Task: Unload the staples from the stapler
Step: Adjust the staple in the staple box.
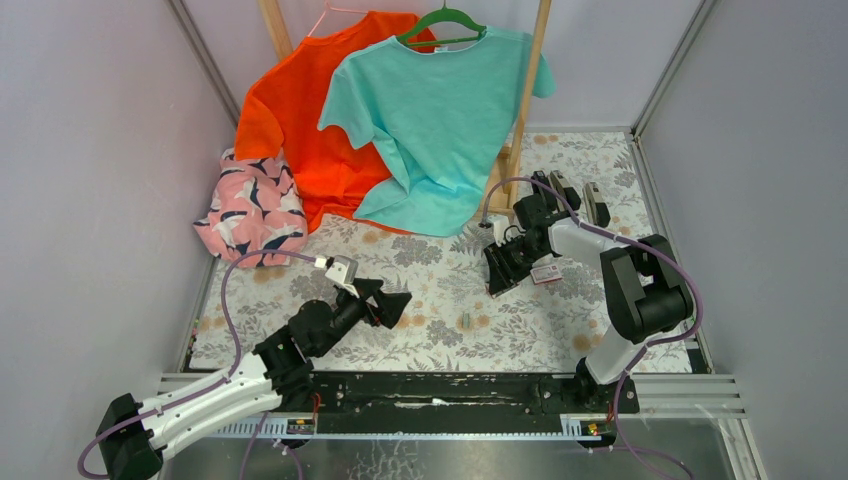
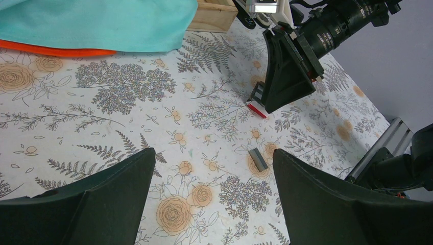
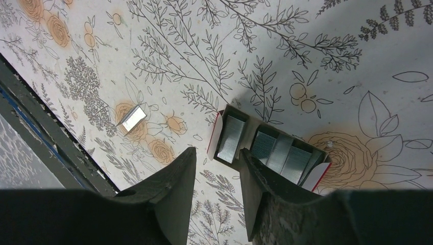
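Observation:
A short silvery strip of staples (image 1: 466,320) lies alone on the flowered tablecloth; it also shows in the left wrist view (image 2: 258,159) and in the right wrist view (image 3: 134,117). My left gripper (image 1: 398,304) hovers wide open just left of the strip, fingers (image 2: 127,184) empty. My right gripper (image 1: 497,268) stands partly open with nothing between its fingertips (image 3: 190,155), right beside a small open box (image 3: 311,176) holding more staple strips. The black stapler (image 1: 596,205) lies behind the right arm, partly hidden.
An orange shirt (image 1: 300,120) and a teal shirt (image 1: 440,110) hang on a wooden rack (image 1: 525,110) at the back. A pink patterned cloth (image 1: 250,210) is bundled at the back left. Grey walls close in both sides, and a black rail (image 1: 450,390) runs along the near edge.

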Controlling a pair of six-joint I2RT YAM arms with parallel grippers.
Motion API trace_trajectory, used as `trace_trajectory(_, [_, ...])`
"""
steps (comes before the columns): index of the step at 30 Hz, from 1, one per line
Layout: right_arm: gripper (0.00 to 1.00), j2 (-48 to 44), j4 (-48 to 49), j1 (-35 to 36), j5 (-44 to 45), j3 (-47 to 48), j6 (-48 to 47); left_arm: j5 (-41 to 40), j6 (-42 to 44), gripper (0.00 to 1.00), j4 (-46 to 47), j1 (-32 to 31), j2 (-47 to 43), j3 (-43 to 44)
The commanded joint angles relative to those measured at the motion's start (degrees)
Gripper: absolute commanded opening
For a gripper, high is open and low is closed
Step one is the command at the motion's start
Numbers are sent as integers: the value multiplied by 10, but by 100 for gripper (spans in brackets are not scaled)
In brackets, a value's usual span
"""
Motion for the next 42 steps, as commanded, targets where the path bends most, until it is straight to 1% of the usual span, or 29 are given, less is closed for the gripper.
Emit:
trace_trajectory(1, [45,-8,-3,5,25,15,-1,-12,8,92,7,2,-4,0])
trace_trajectory(10, [45,-13,0,5,43,14,0,-12,8,92,2,1,-7,0])
trace_trajectory(15, [45,-13,-8,6,-8,16,-11,-13,8,92,1,2,-7,0])
trace_trajectory(18, [45,-13,-7,5,-8,15,-11,-13,8,92,1,1,-8,0])
trace_trajectory(25, [45,-53,1,5,-1,14,-9,-14,8,92,-2,1,-12,0])
trace_trajectory(30, [45,-47,3,4,18,14,-7,-13,8,92,-2,1,-12,0])
trace_trajectory(42, [45,-18,-3,4,22,18,-6,-13,8,92,0,1,-11,-1])
